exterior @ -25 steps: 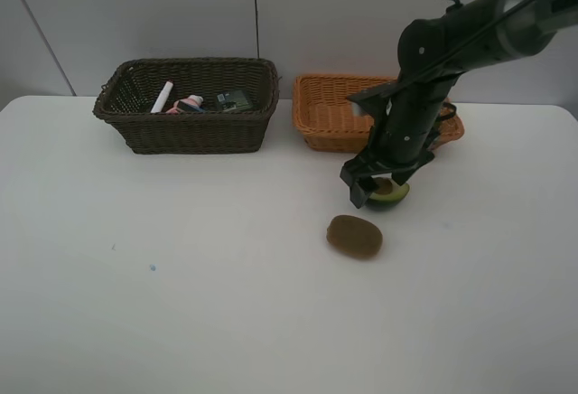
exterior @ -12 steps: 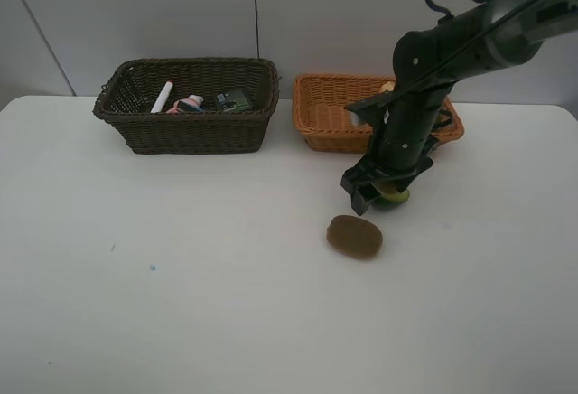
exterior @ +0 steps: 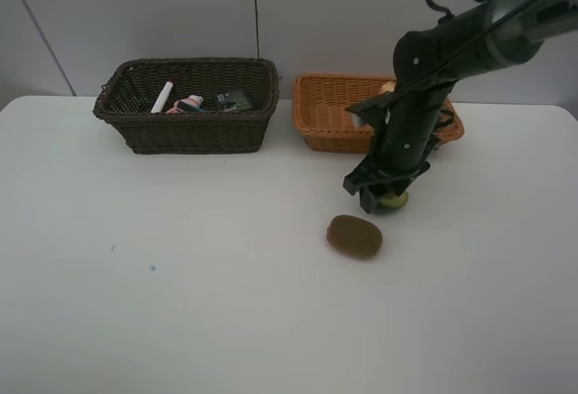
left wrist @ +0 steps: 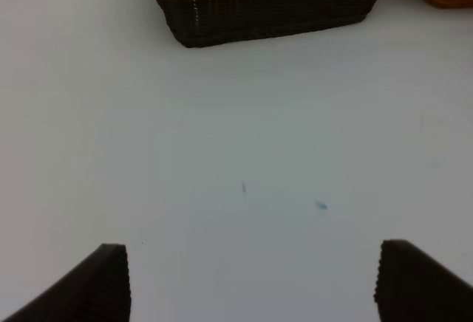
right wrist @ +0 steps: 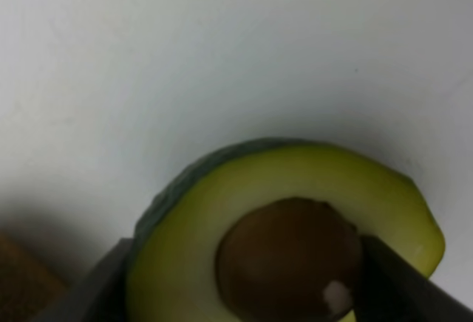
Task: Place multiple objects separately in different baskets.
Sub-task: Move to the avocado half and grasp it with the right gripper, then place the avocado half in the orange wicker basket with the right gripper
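Our right arm reaches down steeply, its right gripper (exterior: 386,195) set low at the table, fingers either side. Our left gripper (left wrist: 251,281) hangs spread wide.

The table (exterior: 181,304) carries everything here, so take the kiwi (exterior: 354,236) as the landmark, sitting out on the open tabletop. Just behind it and a touch to the right lies the avocado half (exterior: 394,200), with the right gripper (exterior: 377,197) down over it, a finger on either side. Further back beyond the avocado stands the shallower basket (exterior: 327,123). Left of that, well behind and left of the kiwi, stands the deeper basket (exterior: 188,105). Inside it, running left to right, lie a marker (exterior: 163,97), a small bottle (exterior: 191,103) and a rectangular bottle (exterior: 235,99).
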